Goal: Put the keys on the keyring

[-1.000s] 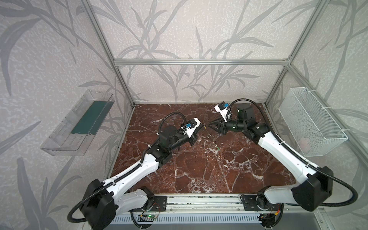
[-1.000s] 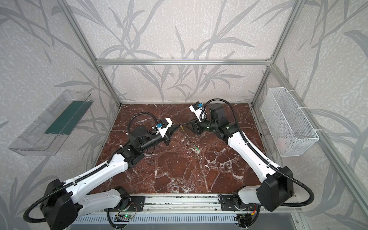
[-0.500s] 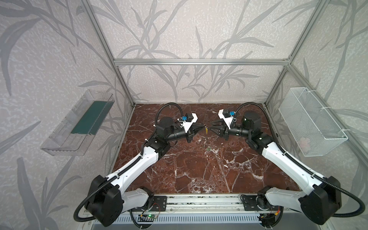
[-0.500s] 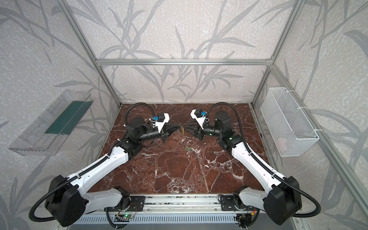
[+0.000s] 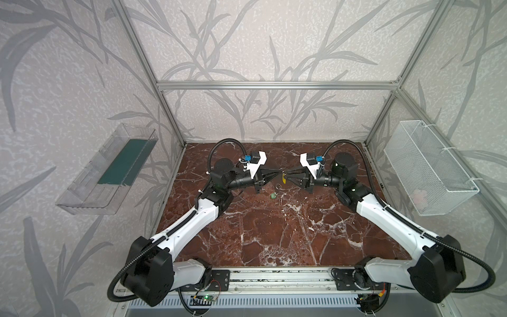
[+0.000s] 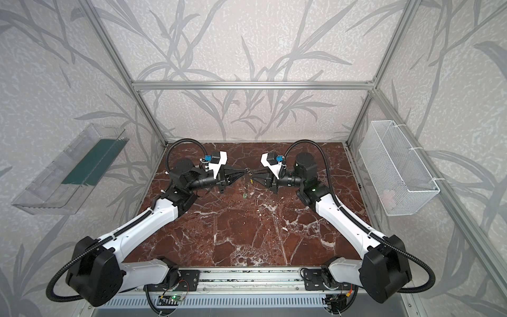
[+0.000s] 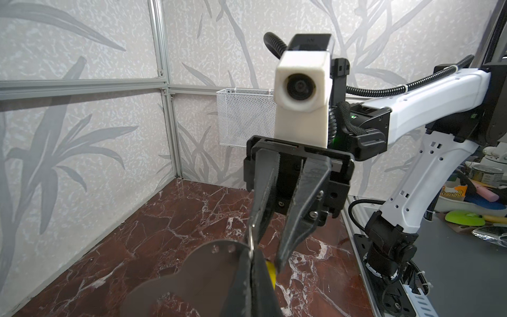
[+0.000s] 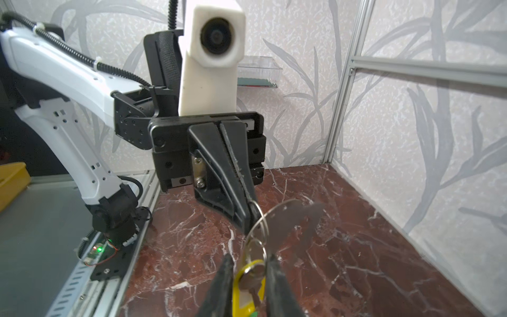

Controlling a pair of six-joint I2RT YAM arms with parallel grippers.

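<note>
The left hand [image 5: 278, 173] is pinching the grey keyring [image 7: 192, 271] up above the desk [image 5: 274, 233]. The yellow key [image 8: 241, 299] is hanging at its tip, sitting between the fingers of the right hand [image 8: 250, 256], and I cannot tell if they are squeezing it. The green key [image 5: 273, 195] is hanging in the air below.

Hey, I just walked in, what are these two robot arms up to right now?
The arms meet tip to tip above the marble table. The left gripper has its jaws shut on the grey keyring plate, holding it in the air. The right gripper has its jaws either side of the yellow key, which dangles on a wire ring by the plate's edge. Whether they pinch it is unclear. The green key hangs in the air below.
</note>
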